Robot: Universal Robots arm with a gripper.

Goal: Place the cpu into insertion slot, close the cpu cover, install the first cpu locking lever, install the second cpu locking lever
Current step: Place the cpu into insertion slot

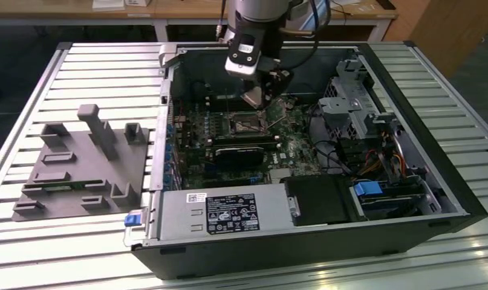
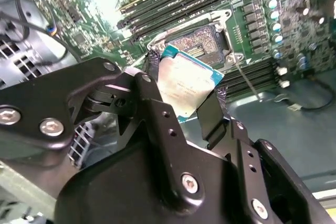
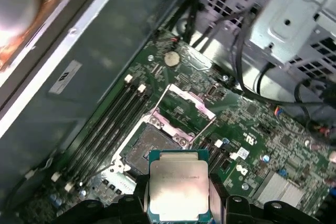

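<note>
On the exterior view's left, a grey moulded fixture (image 1: pixel 82 166) is lying on the slatted table (image 1: pixel 34 254). To its right, inside the open computer case (image 1: pixel 308 241), the gripper (image 1: pixel 257 98) is hanging over the insertion slot (image 1: pixel 248 124). It is clenching the cpu (image 2: pixel 186 82) by its edges, with the cpu cover (image 3: pixel 191 99) standing open.

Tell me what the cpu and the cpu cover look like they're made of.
The cpu: its top looks like metal, matte silvery-tan with a soft sheen. The green edge around it suggests circuit-board laminate. The cpu cover: probably thin stamped sheet metal, bare and bright silvery, catching glints along its frame. Which metal it is can't be told.
</note>
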